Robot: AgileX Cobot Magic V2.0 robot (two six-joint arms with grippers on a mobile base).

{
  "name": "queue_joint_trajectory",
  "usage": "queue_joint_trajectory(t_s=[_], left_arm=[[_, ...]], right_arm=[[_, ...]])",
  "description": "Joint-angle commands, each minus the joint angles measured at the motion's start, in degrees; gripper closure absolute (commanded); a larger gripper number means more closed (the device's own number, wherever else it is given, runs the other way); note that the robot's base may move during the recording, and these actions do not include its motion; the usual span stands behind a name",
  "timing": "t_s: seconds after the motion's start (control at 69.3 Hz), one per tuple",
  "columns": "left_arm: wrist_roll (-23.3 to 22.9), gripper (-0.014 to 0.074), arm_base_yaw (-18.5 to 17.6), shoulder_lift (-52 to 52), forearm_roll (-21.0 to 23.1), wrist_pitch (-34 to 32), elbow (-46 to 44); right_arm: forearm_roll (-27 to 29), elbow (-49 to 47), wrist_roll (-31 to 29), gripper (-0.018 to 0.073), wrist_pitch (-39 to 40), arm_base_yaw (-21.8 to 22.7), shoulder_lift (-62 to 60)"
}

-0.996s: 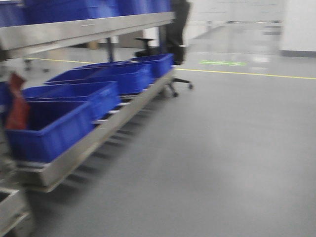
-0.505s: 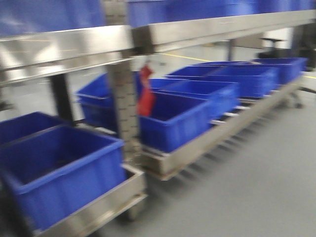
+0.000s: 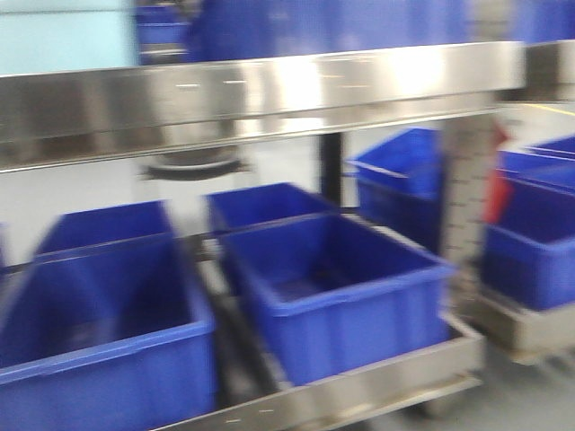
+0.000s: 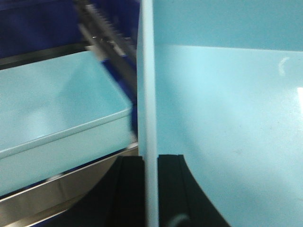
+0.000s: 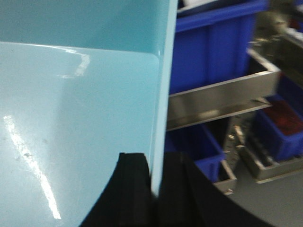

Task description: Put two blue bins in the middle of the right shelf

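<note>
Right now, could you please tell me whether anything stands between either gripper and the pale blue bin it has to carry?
Nothing visible does. The left gripper and the right gripper each straddle a wall of the pale blue bin, with black fingers on both sides of it.
</note>
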State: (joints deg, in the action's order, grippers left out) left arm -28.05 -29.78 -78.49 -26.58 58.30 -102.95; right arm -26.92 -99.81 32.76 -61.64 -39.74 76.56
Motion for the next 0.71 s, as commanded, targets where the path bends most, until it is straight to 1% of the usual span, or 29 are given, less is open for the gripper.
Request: queue_joint_trajectory(t_s=[0.0,0.693], left_arm=[[0.03,0.0707,-0.23,0.94,0.19,-4.02,-0.56],[0.03,0.0707,-0.23,0.94,0.19,-4.02,-0.56]], right_arm=[[-0.88,-0.17,-0.78,0.0721,1.76,0.08,-0.53],[-0.88,-0.17,-0.78,0.0721,1.76,0.08,-0.53]])
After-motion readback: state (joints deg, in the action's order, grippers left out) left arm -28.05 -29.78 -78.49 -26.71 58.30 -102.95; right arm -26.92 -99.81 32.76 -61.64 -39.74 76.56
